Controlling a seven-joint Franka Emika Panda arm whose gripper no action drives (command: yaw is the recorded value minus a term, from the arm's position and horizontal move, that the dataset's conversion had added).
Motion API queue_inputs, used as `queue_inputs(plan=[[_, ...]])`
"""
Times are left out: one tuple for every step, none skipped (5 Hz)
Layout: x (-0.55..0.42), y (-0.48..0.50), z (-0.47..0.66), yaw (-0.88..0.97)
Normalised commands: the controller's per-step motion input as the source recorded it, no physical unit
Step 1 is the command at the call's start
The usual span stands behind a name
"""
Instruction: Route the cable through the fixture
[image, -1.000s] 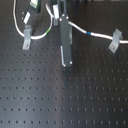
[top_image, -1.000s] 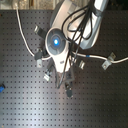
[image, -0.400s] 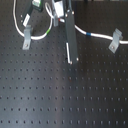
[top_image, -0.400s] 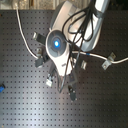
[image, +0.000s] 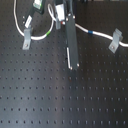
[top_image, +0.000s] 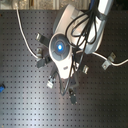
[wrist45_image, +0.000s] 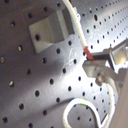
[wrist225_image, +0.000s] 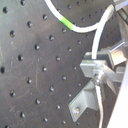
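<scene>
The arm has drifted a little toward the first exterior view's right over the last second, and the long grey bar (image: 70, 45) under the wrist has gone with it across the black perforated board (image: 64, 100); the shift is small, and the second exterior view shows the same slight slide of the arm's head. The gripper (wrist45_image: 97, 62) appears clamped on the cable (image: 102, 36): in the first wrist view the white cord runs past a grey bracket (wrist45_image: 47, 30), touching or just beside its face, and enters the closed jaws right after its red mark (wrist45_image: 86, 51). In the first exterior view the cable loops from the upper left past the left bracket (image: 25, 39), carries a green band (image: 47, 34), reaches the gripper, then runs on with its blue band (image: 90, 32) to the right bracket (image: 115, 42). Which of the two brackets the first wrist view shows, I cannot tell. My reading is that the sideways move is dragging the held stretch along the bracket to seat it, so routing is under way but not finished: the cord lies against the bracket, and the pictures do not show it caught inside. The slack loop (wrist45_image: 80, 107) near the jaws could snag as the pull goes on
</scene>
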Motion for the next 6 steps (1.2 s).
queue_inputs(plan=[[0.047, -0.141, -0.05, 0.00], [0.020, -0.005, 0.00, 0.27], [0.004, 0.030, 0.01, 0.34], [0.069, -0.057, 0.07, 0.35], [0.007, -0.059, 0.03, 0.42], [-0.008, -0.022, 0.00, 0.02]])
